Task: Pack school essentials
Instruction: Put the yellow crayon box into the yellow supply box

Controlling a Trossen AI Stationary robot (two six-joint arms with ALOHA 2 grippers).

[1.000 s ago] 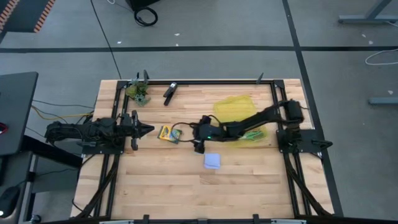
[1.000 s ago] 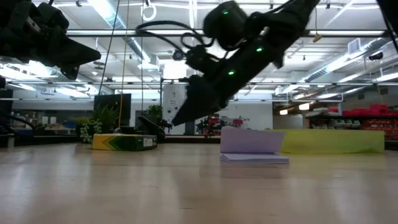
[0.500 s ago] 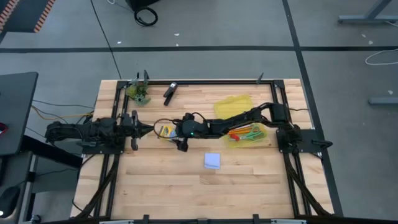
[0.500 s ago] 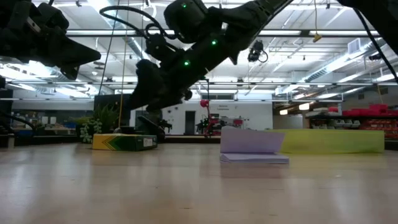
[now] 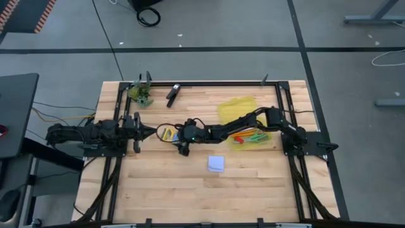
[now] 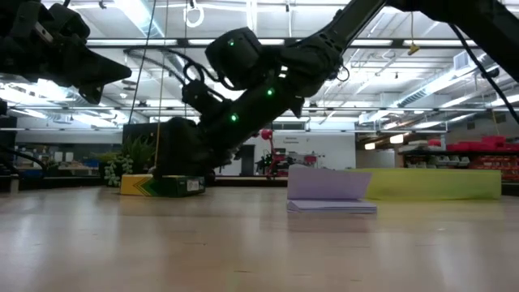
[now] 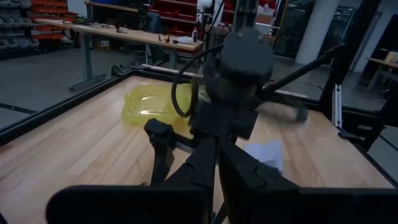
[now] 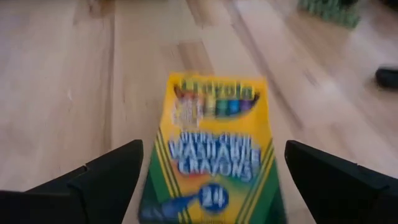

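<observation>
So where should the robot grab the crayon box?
Probably from above, across its two long edges: the crayon box lies flat on the table, and the right pincer is open with one finger on each side of it.

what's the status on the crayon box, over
Right tool open, straddling crayon box, not gripping. Left tool idle beside it. Nothing in the way.

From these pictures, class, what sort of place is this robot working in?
Probably a robotics lab or workshop: a framed wooden table on a bare grey floor, red storage bins and strip lights behind, and workbenches across the room.
</observation>
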